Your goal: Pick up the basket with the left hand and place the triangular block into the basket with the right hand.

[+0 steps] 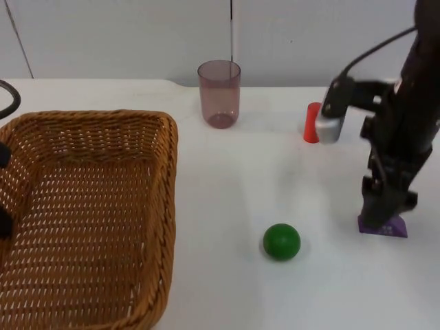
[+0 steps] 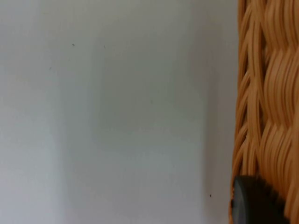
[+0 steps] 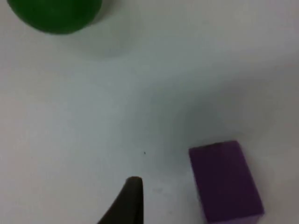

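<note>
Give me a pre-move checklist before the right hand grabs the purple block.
1. Right hand is down at the purple block: ok.
2. Block sits between the fingers: cannot tell; in the right wrist view it lies beside one fingertip.
3. Right hand closed on the block: not yet.
4. Left hand at the basket rim: ok, a fingertip rests against the wicker.
5. Basket lifted off the table: cannot tell.
6. Green ball lies between block and basket: not ok, go over it.

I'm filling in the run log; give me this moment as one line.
left gripper: at basket rim | right gripper: down at purple block, not gripped | green ball: on table
</note>
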Tool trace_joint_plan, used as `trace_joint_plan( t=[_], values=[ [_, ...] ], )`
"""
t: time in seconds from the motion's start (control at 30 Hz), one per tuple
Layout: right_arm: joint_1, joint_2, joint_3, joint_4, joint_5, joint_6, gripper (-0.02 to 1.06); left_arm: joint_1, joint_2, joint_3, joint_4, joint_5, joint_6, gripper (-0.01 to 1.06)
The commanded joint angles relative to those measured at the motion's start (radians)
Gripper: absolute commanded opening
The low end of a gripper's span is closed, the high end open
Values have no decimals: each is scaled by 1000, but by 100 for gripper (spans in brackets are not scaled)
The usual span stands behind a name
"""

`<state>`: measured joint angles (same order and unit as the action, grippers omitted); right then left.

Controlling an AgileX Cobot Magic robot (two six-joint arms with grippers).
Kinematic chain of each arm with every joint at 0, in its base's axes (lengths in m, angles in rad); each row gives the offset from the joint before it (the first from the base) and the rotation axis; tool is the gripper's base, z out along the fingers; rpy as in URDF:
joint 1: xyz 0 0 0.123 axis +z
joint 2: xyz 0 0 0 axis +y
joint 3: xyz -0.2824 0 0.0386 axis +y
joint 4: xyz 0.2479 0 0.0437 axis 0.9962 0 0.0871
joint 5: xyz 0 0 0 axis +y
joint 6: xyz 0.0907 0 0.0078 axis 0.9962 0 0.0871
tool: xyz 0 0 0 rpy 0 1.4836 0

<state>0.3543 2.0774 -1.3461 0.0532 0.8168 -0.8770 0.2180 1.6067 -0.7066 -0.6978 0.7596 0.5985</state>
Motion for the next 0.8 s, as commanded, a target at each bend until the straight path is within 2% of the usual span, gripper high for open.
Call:
trace_joint_plan(
  t=[0.0, 0.17, 0.27, 0.3, 0.37, 0.47, 0.5, 0.53, 0.67, 0.77],
  values=[
    [5, 24, -8, -3, 3, -18, 92, 2, -11, 3, -33, -4, 1, 0],
    [5, 70, -8, -60, 10, 13, 82, 2, -11, 3, -33, -7, 1, 0],
    [5, 76, -8, -99, 12, 40, 69, 2, -11, 3, -33, -7, 1, 0],
    [5, 76, -8, -99, 12, 40, 69, 2, -11, 3, -33, -7, 1, 0],
    [5, 76, -8, -103, 16, 40, 55, 2, -11, 3, -33, -7, 1, 0],
    [7, 70, -8, -164, 55, 43, 18, 2, -11, 3, -35, -13, 1, 0],
    [7, 70, -8, -164, 55, 43, 18, 2, -11, 3, -35, -13, 1, 0],
    [9, 53, -11, -181, 73, 58, 1, 2, -11, 3, -41, -14, 1, 0],
    [11, -8, -48, -181, 141, 94, 0, 2, -11, 3, -45, -15, 3, 0],
    [16, -85, -119, -178, 280, 201, 0, 2, -11, 3, -45, -15, 3, 0]
  ],
)
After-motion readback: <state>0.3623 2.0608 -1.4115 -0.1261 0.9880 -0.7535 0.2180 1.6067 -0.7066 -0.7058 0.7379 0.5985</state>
